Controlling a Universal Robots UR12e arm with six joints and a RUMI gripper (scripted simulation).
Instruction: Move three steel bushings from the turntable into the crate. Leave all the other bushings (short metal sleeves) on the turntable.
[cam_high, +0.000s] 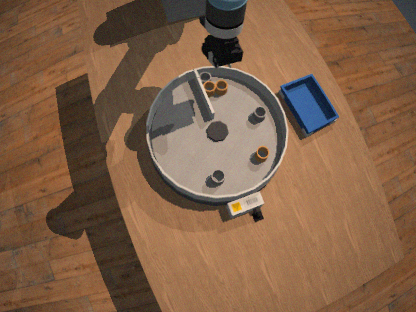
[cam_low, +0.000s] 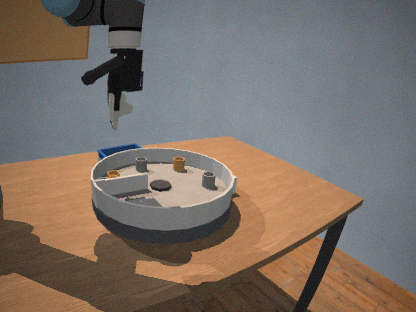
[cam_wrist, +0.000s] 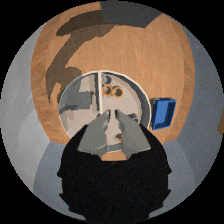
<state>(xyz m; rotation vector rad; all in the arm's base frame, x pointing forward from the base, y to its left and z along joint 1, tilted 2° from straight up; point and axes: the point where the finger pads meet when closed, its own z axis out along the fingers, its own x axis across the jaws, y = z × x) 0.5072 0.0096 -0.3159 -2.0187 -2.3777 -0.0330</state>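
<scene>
So the gripper (cam_low: 114, 121) is hanging high above the far edge of the turntable (cam_high: 170, 165), jaws pinched nearly together and gripping nothing. In the wrist view the two pale fingers are pointing down at the tray with just a thin gap between them.

The turntable is sitting on the wooden table (cam_high: 310, 240), a round grey tray with a raised rim, a dark hub (cam_high: 217, 131) in the middle and a straight divider wall (cam_high: 200, 97) running from the rim toward the hub.

Steel bushings, all three sitting on the tray: one (cam_high: 205, 77) tucked against the divider right by the rim, one (cam_high: 259, 114) over on the side nearest the crate, one (cam_high: 218, 176) near the rim by the label plate (cam_high: 245, 204).

Orange bushings: two are sitting side by side, touching or nearly so ( (cam_high: 209, 87) and (cam_high: 221, 87)), just beside that first steel one, and a third (cam_high: 262, 153) is standing alone on the crate side.

The blue crate (cam_high: 291, 100) is sitting on the table just beside the turntable, and nothing is showing inside it
</scene>
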